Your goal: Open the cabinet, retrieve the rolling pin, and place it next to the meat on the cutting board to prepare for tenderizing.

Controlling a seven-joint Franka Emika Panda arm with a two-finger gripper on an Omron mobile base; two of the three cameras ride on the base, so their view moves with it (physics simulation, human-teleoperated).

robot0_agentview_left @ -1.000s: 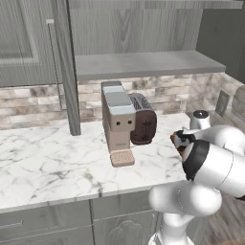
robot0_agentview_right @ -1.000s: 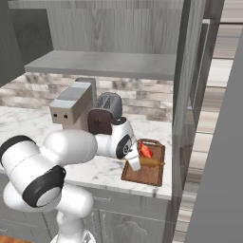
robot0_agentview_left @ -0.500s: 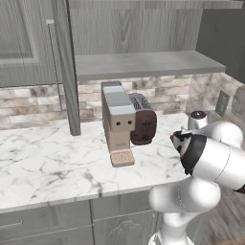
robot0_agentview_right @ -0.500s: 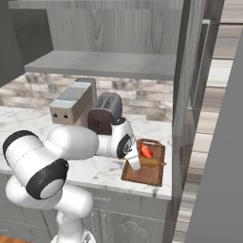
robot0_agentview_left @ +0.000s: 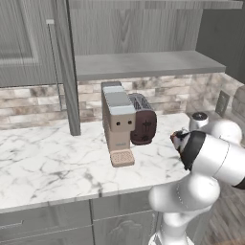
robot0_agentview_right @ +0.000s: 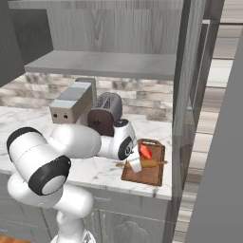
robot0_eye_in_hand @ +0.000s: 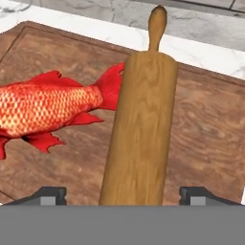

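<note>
Lying on the cutting board [robot0_eye_in_hand: 201,139]: rolling pin [robot0_eye_in_hand: 141,139], beside meat [robot0_eye_in_hand: 43,107].

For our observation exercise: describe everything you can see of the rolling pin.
The rolling pin is a tan wooden cylinder with visible grain and a rounded knob handle at its far end. It lies flat on the cutting board, beside the red fish, whose tail meets its side. The gripper straddles it with jaws spread wide, clear of its sides.
</note>
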